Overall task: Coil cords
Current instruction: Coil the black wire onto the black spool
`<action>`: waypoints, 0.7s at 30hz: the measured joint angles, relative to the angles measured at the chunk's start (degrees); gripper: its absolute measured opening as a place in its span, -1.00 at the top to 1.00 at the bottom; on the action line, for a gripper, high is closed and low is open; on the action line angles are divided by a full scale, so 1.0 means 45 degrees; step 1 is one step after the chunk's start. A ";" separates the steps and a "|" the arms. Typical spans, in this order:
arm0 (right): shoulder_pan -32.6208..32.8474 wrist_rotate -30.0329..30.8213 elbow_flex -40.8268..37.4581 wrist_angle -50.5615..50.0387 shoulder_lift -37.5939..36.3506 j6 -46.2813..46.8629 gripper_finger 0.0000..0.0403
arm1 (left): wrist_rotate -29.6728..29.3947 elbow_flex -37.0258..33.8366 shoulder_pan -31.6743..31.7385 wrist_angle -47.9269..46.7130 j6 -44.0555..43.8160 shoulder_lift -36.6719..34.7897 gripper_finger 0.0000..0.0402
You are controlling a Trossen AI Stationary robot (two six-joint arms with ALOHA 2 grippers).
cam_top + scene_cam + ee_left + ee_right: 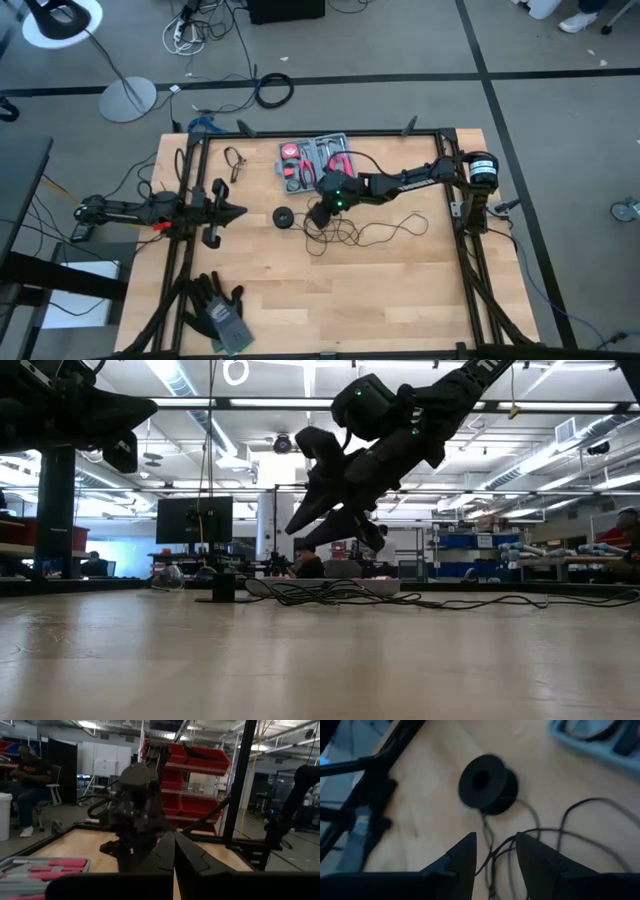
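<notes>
Black cord (370,232) lies loosely tangled mid-counter (400,290), its disc (284,217) just beside, under the right gripper (318,217) with fingers apart, while the left gripper (238,211), fingers together, waits at the edge.

The disc (284,217) lies on the table (400,290), tool kit (315,160) behind, gloves (218,308) nearer the front.

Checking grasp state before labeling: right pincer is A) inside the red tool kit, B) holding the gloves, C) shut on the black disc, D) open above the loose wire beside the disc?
D: the right pincer has its fingers spread, hanging over the thin black wire, with the disc lying free beyond it.
</notes>
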 joint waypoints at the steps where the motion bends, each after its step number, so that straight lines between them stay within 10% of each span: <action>1: -0.0039 0.0097 0.0000 0.0066 0.0000 -0.0002 0.31 | -0.0009 0.0005 0.0000 0.0159 0.0000 0.0000 0.96; 21: -0.1192 -0.2438 0.0224 0.4921 0.2875 0.0651 0.31 | -0.0197 0.0005 0.0000 -0.0475 -0.0417 0.0005 0.96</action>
